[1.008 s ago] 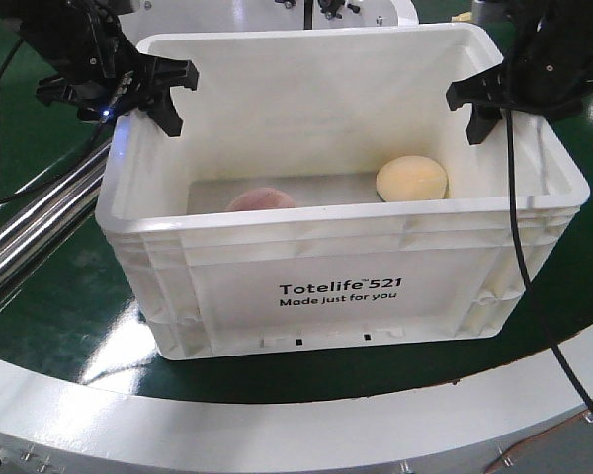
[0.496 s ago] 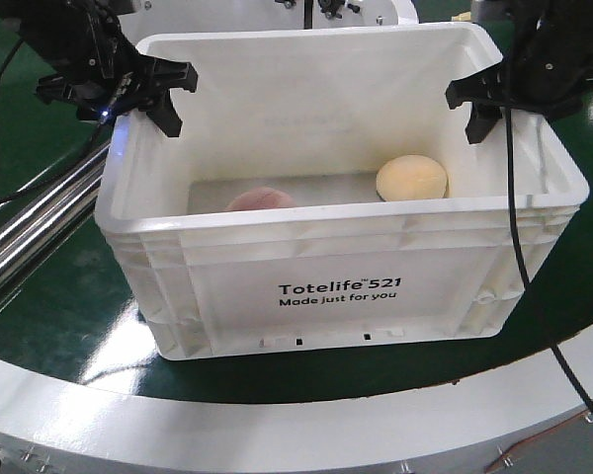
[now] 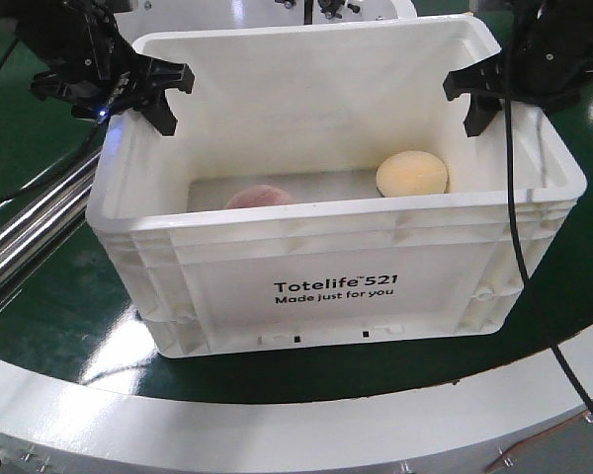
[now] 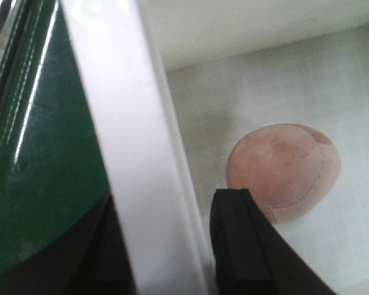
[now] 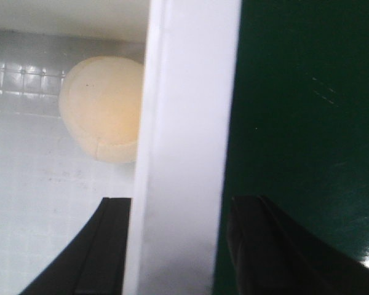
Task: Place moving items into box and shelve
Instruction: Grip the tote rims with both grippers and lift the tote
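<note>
Both items inside box [image 3: 326, 212]: pinkish-brown lump [image 3: 260, 197] at 7 o'clock of floor, pale yellow lump [image 3: 412, 174] at 3 o'clock. Left gripper [image 3: 128, 99] pinches 9 o'clock rim, right gripper [image 3: 526, 94] pinches 3 o'clock rim, jaws narrow on wall. Lift level, arms synchronised, or rim may slip.

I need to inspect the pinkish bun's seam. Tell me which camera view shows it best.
The left wrist view: the pinkish bun appears close up with its seam visible. The front view shows just its top above the box wall. The right wrist view misses it.
</note>
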Controlling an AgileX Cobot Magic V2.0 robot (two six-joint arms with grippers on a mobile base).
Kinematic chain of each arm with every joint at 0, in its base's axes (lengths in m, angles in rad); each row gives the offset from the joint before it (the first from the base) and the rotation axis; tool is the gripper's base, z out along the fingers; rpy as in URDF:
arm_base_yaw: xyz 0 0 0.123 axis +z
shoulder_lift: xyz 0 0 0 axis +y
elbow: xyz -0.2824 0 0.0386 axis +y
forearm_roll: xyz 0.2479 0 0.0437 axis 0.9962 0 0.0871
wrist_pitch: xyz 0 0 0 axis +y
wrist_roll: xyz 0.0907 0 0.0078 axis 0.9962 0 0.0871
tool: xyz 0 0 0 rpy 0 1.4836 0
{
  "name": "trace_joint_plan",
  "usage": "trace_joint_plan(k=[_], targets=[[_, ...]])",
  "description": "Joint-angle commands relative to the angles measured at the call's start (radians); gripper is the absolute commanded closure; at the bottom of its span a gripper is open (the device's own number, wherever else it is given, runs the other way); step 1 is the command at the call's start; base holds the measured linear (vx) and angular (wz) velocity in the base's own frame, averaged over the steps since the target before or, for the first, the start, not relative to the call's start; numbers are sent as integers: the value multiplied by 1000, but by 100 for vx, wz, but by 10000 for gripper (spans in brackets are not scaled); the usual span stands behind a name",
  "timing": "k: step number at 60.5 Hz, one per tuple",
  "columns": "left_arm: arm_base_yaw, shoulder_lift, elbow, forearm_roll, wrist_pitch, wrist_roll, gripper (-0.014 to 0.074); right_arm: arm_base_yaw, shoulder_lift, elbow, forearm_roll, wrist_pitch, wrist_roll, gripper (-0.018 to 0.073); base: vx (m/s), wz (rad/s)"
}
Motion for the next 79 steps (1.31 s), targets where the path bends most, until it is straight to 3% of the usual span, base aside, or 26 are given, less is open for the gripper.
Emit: trace_joint_plan(k=[1, 28, 44, 64, 79], targets=[[-3, -83, -27, -4, -77, 20, 604, -8, -77, -43, -30, 11, 11, 567, 0, 0], [-3, -155, -27, -4, -87, 36, 603, -8, -155, -44, -20, 10, 11, 567, 0, 0], [-3, -226, -27, -10, -98, 36, 603, -8, -210, -44, 50, 10, 11, 566, 0, 0], [-3, -299, -27, -12, -114, 37, 603, -8, -246, -44, 69, 10, 15, 564, 0, 0], [-3, -334, -27, -53, -121, 39, 603, -8, -281, -44, 96, 10, 15, 564, 0, 0]])
